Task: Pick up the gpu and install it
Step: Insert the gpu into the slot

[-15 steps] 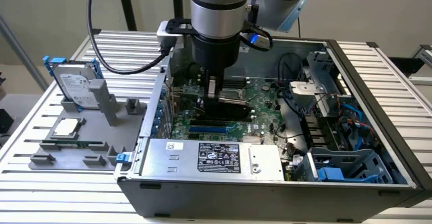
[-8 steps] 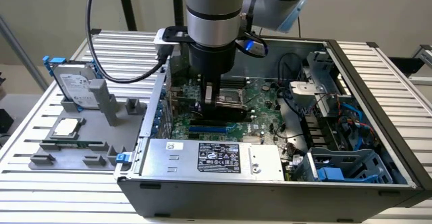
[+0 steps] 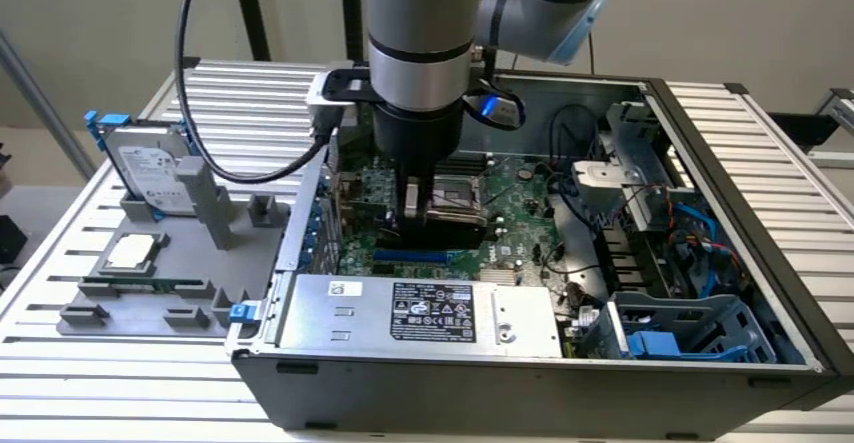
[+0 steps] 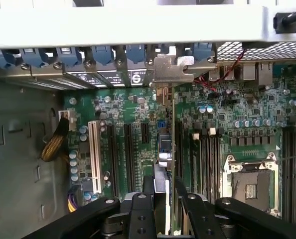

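The gpu (image 4: 172, 124) shows edge-on in the wrist view as a thin card standing upright over the green motherboard (image 4: 218, 119), between the black expansion slots. Its silver end bracket (image 4: 172, 69) sits at the case's rear slot row, next to the blue clips. My gripper (image 4: 164, 191) is shut on the card's near end, one black finger on each side. In the exterior view the gripper (image 3: 424, 211) reaches down inside the open computer case (image 3: 534, 388), with the card's black cooler (image 3: 447, 225) just below it. Whether the card is seated in a slot I cannot tell.
A white slot (image 4: 94, 154) and the open CPU socket (image 4: 250, 184) flank the card. The power supply (image 3: 414, 313) and a blue drive cage (image 3: 681, 328) fill the case front. On the grey fixture (image 3: 200, 263) at the exterior view's left stand a hard drive (image 3: 147, 168) and a CPU chip (image 3: 130, 251).
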Robot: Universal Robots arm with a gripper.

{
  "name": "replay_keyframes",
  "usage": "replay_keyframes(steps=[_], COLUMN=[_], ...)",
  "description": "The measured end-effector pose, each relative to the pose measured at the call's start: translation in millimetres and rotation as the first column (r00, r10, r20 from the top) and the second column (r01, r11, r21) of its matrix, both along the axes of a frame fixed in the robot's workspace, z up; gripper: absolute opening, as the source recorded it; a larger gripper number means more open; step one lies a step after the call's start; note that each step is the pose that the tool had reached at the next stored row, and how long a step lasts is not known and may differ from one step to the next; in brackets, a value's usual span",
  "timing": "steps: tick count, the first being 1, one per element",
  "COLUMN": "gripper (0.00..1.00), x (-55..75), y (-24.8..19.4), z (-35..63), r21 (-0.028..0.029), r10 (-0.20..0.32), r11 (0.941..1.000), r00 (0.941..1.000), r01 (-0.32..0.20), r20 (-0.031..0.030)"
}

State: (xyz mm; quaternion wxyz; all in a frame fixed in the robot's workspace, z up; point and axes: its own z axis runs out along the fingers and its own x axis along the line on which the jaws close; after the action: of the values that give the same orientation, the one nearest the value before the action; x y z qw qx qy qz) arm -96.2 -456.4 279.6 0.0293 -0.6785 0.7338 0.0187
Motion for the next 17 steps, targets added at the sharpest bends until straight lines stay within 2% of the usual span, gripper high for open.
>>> replay_keyframes(steps=[9, 17], gripper=[0.0, 0.0], x=[-3.6, -4.1], y=[-0.1, -0.9], z=[-10.9, -13.5], r21=[0.0202, 0.0207], r10=[0.005, 0.006], r11=[0.9998, 0.9998], r00=[1.0, 1.0], r01=[-0.005, -0.006], r20=[-0.0002, -0.0074])
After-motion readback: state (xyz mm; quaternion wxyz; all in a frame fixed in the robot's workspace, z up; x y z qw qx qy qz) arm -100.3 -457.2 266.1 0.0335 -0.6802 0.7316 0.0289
